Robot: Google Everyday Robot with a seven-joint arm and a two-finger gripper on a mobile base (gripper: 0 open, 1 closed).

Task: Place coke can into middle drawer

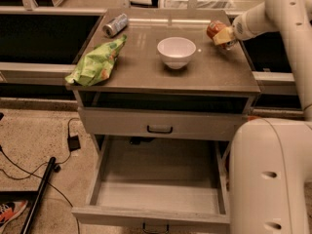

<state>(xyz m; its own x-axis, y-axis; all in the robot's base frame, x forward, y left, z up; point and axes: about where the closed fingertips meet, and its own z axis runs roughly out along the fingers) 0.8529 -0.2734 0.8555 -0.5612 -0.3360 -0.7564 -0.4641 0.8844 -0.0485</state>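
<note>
Coke can point(213, 28) btwn gripper point(221, 33) fingers (right of bowl point(176, 50)).

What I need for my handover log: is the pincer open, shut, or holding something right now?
Pincer: closed on the coke can, over the cabinet top's far right corner.
</note>
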